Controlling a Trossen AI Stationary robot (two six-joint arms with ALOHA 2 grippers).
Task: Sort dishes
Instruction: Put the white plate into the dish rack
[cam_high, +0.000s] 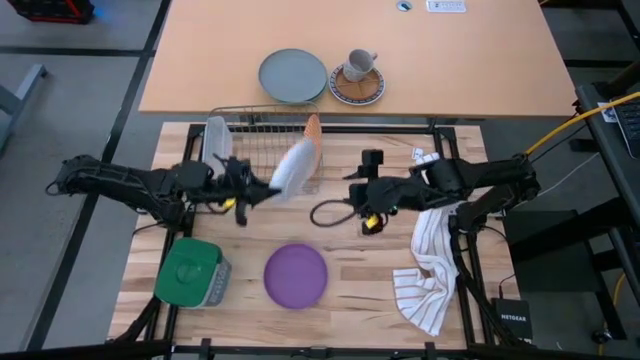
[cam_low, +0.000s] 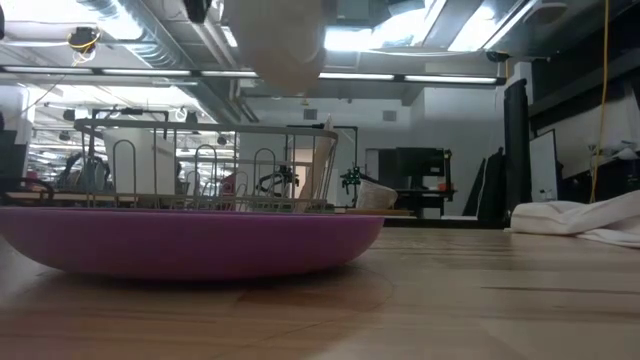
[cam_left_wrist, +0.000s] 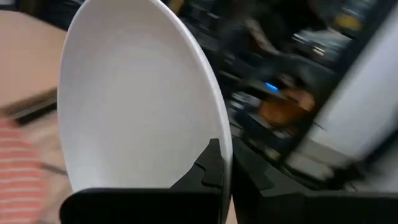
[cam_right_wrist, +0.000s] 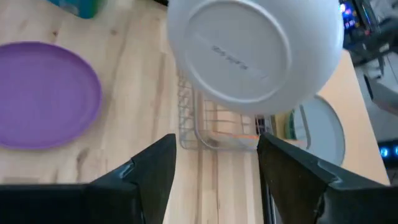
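White plate (cam_high: 296, 167), stiff and breakable, pinched at its rim by our left tool (cam_high: 243, 195).
Right tool (cam_high: 357, 192) waits agape; we hold rims, since glaze slips.

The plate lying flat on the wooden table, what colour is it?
Purple. The plate shows best in the high view.

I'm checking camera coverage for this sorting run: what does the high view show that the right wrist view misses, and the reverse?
Only the high view shows the striped towel, the green container whole, and the left gripper holding the white plate. Only the right wrist view shows that plate's underside with its stamped mark. Both show the purple plate flat on the table, the rack, and the grey-blue plate.
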